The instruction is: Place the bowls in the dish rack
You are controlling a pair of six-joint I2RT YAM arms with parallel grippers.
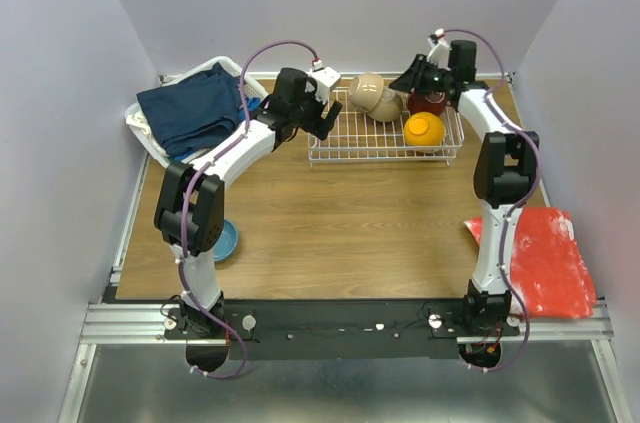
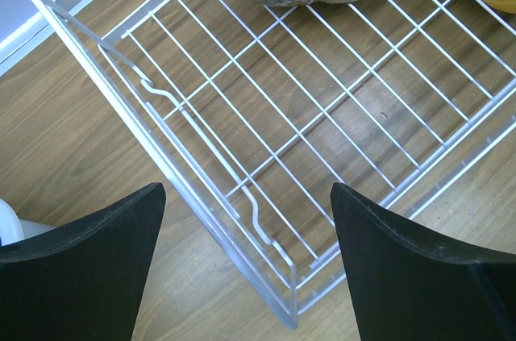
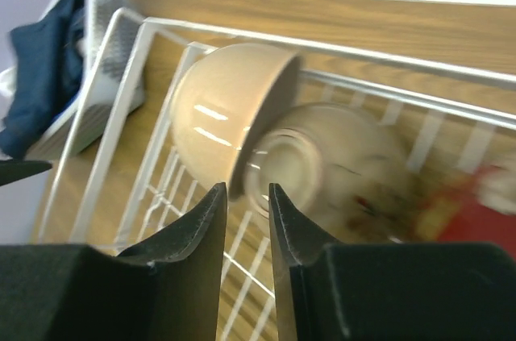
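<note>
The white wire dish rack [image 1: 372, 147] stands at the back of the table. In it lie two cream bowls [image 1: 367, 91] [image 1: 386, 109] on their sides, an orange bowl [image 1: 424, 129] and a maroon bowl [image 1: 428, 102]. A blue bowl [image 1: 227, 240] sits on the table beside the left arm's elbow. My left gripper [image 2: 248, 189] hangs open over the rack's [image 2: 242, 115] corner, holding nothing. My right gripper [image 3: 247, 192] hovers above the two cream bowls [image 3: 214, 115] [image 3: 330, 155], its jaws a narrow gap apart with nothing between them. The picture there is blurred.
A white plastic basket with dark blue cloth [image 1: 195, 111] stands at the back left, close to the rack. A red bag [image 1: 545, 258] lies at the near right edge. Walls close in the table on three sides.
</note>
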